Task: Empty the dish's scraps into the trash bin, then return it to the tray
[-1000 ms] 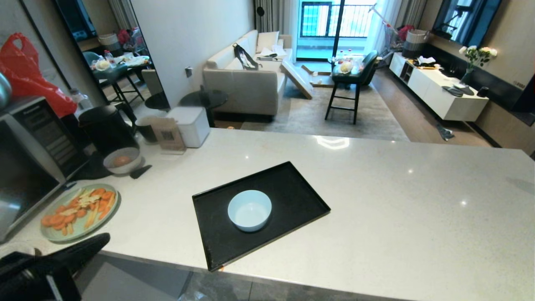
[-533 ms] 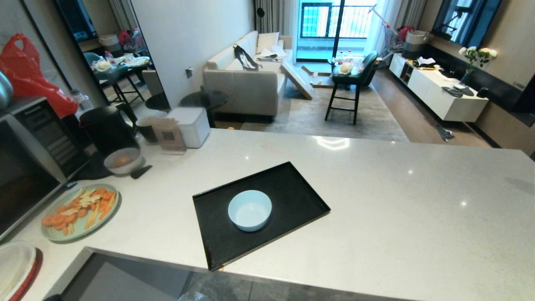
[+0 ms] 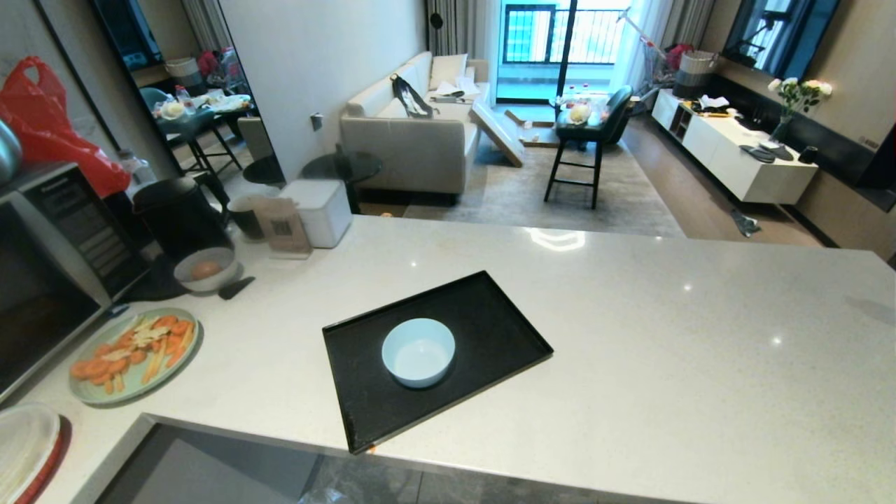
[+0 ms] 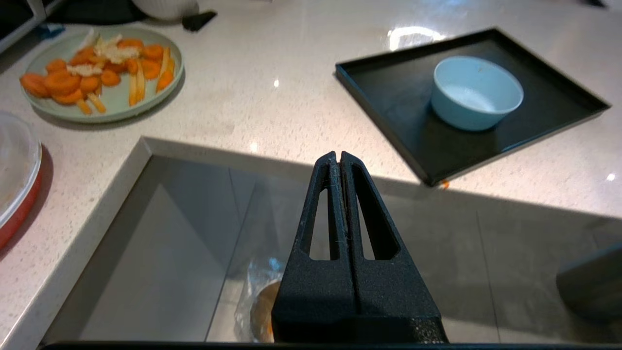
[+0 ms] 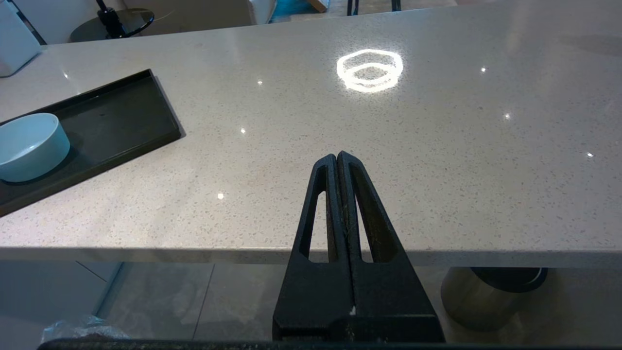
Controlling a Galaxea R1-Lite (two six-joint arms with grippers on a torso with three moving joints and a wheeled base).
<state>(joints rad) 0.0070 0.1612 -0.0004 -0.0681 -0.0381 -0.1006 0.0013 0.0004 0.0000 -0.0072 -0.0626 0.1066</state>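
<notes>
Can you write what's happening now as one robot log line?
dish: empty, on tray | left claw: shut, empty | right claw: shut, parked

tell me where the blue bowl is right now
In the head view the bowl sits upright inside the black tray at the counter's middle, about at the tray's centre, well right of the carrot plate.

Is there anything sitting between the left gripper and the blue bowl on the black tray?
Nothing visible. The left gripper, fingers shut, hangs above the counter's near edge. From there to the dish lie only bare counter and the tray's low rim. The green plate sits off to the side.
</notes>
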